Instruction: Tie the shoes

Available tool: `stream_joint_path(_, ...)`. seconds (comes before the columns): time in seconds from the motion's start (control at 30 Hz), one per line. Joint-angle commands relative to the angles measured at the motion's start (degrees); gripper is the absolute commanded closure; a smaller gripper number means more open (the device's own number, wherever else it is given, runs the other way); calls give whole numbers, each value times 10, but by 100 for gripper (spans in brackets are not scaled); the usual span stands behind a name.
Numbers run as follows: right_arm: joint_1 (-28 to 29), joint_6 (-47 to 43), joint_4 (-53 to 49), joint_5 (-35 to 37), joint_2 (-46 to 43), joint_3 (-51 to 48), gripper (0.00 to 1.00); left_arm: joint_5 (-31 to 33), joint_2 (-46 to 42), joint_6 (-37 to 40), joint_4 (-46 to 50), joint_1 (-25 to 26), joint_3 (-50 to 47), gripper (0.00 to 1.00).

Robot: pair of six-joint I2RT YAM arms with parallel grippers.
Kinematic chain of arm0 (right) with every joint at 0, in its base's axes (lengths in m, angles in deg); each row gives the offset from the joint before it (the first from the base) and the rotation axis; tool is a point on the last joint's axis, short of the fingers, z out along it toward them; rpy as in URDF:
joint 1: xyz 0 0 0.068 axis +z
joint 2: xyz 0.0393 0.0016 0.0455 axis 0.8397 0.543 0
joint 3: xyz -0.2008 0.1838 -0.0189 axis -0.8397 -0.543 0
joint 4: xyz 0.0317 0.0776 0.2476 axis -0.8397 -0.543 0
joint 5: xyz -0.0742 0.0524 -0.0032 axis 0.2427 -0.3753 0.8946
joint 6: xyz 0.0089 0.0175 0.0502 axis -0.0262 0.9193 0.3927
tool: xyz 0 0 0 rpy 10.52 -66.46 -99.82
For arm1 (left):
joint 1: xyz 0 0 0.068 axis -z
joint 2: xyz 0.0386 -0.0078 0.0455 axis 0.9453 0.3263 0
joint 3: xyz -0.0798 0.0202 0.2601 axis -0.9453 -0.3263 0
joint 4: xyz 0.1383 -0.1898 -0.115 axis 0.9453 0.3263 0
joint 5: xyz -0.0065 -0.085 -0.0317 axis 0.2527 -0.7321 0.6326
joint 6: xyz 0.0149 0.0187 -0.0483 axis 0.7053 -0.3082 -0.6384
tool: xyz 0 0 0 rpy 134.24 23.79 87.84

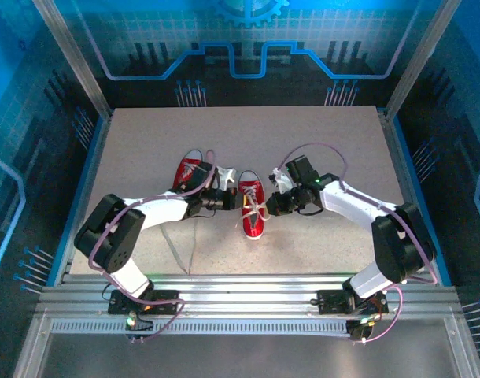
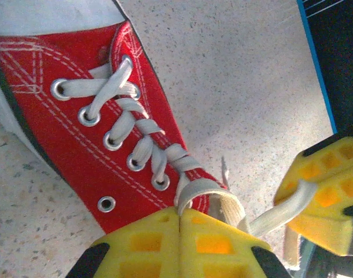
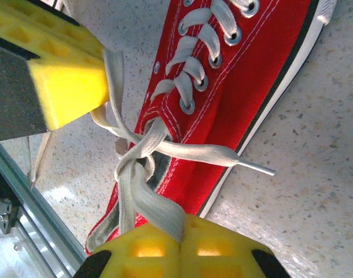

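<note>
Lace was clamped in both my grippers. My left gripper had its yellow pads pressed flat together on a white loop that rose from the nearest eyelets of the red sneaker, which lay just ahead of the fingertips. My right gripper was likewise closed, pinching the other strand right at its tips. Ahead of it the two strands crossed in a twist over the sneaker's opening. One free end trailed off to the right across the sneaker's side, its tip on the speckled table. From above, the grippers flanked this sneaker, each on its own side. The second red sneaker lay off to the left of my left gripper, beyond that arm, apart from the first.
</note>
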Motion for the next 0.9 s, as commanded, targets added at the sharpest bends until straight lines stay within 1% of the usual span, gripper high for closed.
stream_joint_path(0.0, -17, -37, -47, 14, 9, 25, 100, 12, -15, 28, 3, -5, -9, 100)
stream_joint_path(0.33, -55, -82, -73, 16, 42, 58, 100, 18, -18, 34, -7, -10, -37, 100)
stream_joint_path(0.53, -59, -88, -70, 7, 61, 70, 100, 21, -20, 36, -3, -13, -38, 100)
stream_joint_path(0.73, -62, -84, -64, -2, 61, 67, 100, 23, -28, 44, 6, -21, -42, 100)
stream_joint_path(0.87, -53, -81, -62, -25, 52, 64, 100, 8, -27, 56, 20, -22, -35, 100)
